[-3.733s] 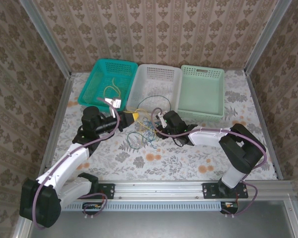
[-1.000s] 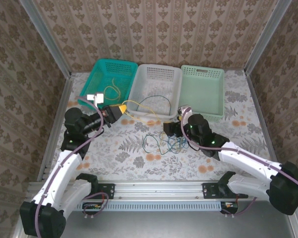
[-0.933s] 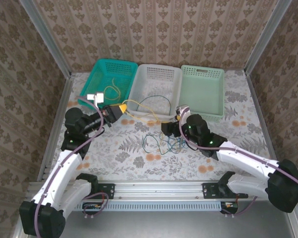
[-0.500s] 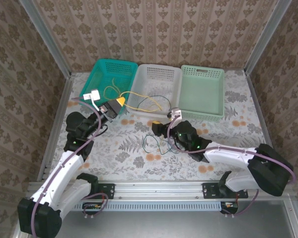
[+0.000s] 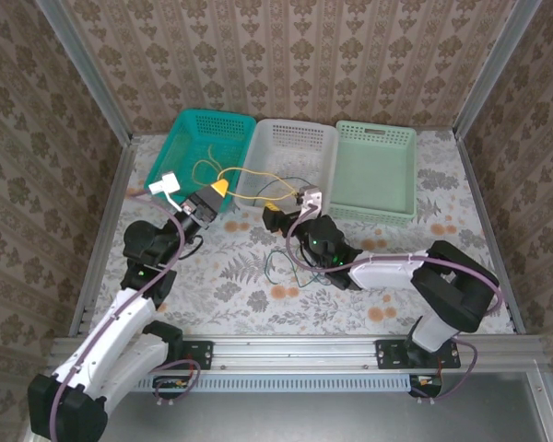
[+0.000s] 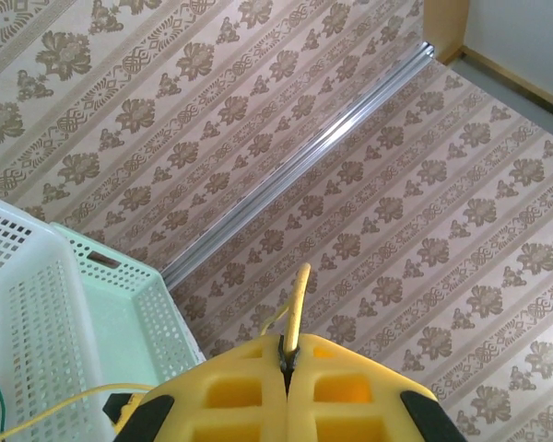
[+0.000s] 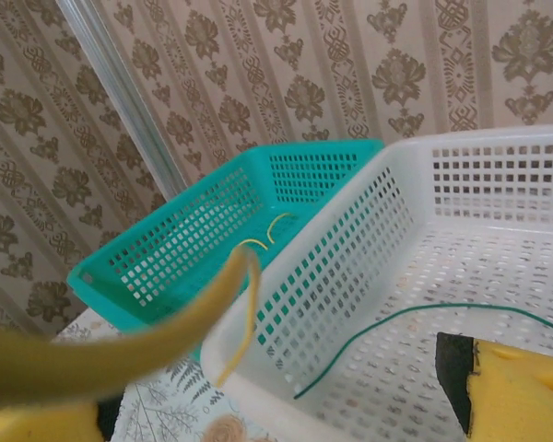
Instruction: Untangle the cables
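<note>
While the left pincer (image 5: 217, 190) is raised just in front of the teal basket (image 5: 180, 147), a yellow cable (image 5: 247, 171) is clamped between its closed yellow pads (image 6: 230, 391). In the left wrist view the wire's end is seen sticking up from the seam. From there the yellow cable is strung rightward across the near part of the white basket (image 5: 295, 138), in which a green cable (image 7: 415, 318) is laid. Further right, the right pincer (image 5: 276, 214) is held at that basket's near rim with its pads spread wide. The blurred yellow cable is passed close over one pad; whether it is touched cannot be told. A tangle of green and blue cables (image 5: 290, 262) is spread on the table (image 5: 221, 285) just in front. The pale green basket (image 5: 376, 175) is set furthest right.
</note>
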You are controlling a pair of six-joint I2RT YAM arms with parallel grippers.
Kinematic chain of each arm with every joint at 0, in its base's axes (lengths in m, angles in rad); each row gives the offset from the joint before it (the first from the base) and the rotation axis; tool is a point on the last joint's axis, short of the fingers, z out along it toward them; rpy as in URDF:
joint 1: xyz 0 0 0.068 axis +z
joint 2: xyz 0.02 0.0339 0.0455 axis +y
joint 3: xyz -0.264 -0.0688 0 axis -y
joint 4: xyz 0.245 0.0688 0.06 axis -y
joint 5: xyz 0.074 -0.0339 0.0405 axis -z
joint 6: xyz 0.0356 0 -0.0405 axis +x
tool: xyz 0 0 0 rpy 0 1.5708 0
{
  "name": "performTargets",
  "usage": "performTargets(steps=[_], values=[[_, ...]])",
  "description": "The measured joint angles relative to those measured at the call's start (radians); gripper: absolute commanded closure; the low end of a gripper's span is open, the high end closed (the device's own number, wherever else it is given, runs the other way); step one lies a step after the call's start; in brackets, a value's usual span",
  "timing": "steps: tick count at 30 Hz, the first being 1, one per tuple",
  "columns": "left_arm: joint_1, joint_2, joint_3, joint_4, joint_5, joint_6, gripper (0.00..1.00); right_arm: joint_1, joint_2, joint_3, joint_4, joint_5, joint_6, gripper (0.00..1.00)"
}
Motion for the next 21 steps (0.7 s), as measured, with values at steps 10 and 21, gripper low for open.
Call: performTargets(steps=[10,21], values=[[-0.025,0.003,-0.003,0.032,-0.029,-0.02,1.0,0.002,0.083,0.126,0.035,0.044,-0.076,0.26],[-0.025,-0.013,-0.017,0.031,-0.054,-0.038,1.0,-0.043,0.07,0.103,0.013,0.068,-0.159,0.81]])
